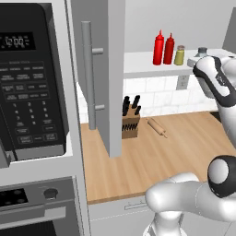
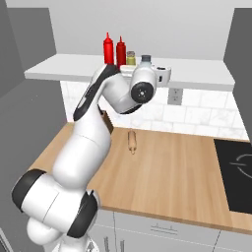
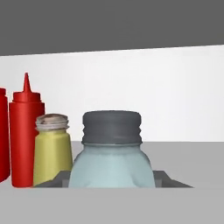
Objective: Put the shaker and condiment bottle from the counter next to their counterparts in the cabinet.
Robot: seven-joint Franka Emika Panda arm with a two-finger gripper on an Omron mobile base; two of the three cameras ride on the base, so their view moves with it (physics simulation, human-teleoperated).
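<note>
Shelf: white cabinet board [image 1: 138, 69] carried both red bottles [image 1: 158, 48] and the yellow-green shaker [image 3: 52, 148].
End effector [image 3: 112, 183]: I held the blue-grey shaker [image 3: 112, 166] beside them.
Left: release it.

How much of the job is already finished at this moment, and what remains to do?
Both red plastic squeeze bottles stand side by side on the white shelf board, so the bottle part looks done. The small pale blue-grey shaker jar with a dark grey cap sits close between the jaws of the gripper, up at the shelf, right of the yellow-green shaker. Left: set it down there and let go.
</note>
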